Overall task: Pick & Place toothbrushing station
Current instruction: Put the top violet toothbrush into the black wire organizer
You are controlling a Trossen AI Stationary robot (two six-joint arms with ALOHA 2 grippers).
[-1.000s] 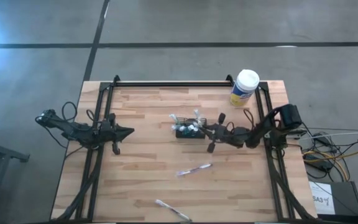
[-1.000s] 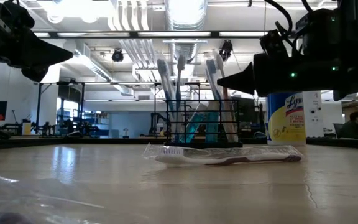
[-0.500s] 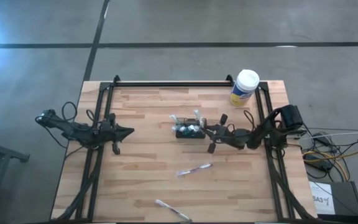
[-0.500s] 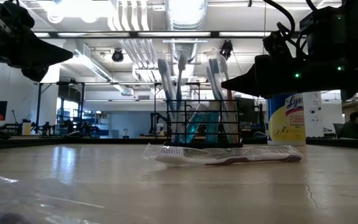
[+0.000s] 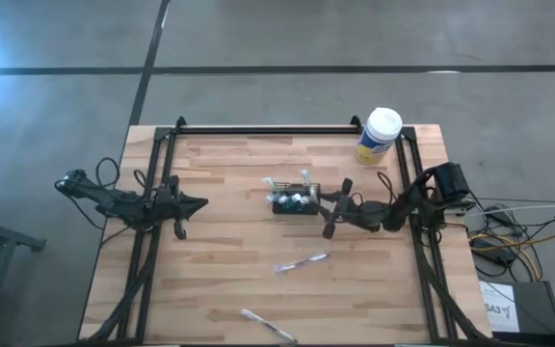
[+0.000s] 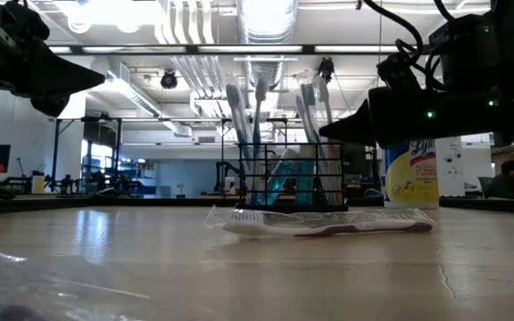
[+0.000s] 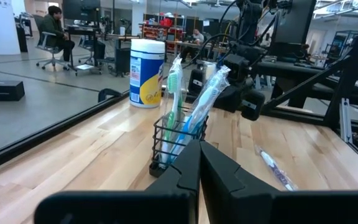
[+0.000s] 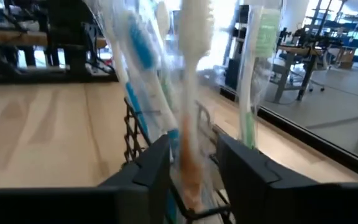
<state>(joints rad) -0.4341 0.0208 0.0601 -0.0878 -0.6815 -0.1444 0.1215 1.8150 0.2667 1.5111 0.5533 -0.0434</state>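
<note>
The toothbrushing station [image 5: 292, 202] is a small black wire caddy holding several wrapped toothbrushes. It stands on its base mid-table and also shows in the low view [image 6: 293, 174] and the left wrist view [image 7: 173, 140]. My right gripper [image 5: 318, 203] is open at the caddy's right end, above the tabletop [image 6: 324, 132]. In the right wrist view [image 8: 194, 165] its fingers stand on either side of a white-headed wrapped toothbrush [image 8: 188, 93] beside the caddy's wire wall [image 8: 132, 134]. My left gripper [image 5: 203, 203] is shut and empty, hovering at the table's left [image 7: 199, 152]. My right gripper comes level from the table's right, its fingers [image 8: 241, 165] flanking the wrapped toothbrush's handle [image 8: 188, 158] at the caddy's right end. I cannot tell whether they touch the toothbrush or the caddy.
A white-lidded, yellow-labelled canister [image 5: 381, 135] stands at the far right corner. One wrapped toothbrush [image 5: 302, 262] lies nearer the front edge than the caddy, and another [image 5: 266, 326] lies at the front edge. People sit in the room beyond the table [image 7: 55, 25].
My right gripper has sunk a little and edged away from the caddy's right end. The caddy stands where it was.
</note>
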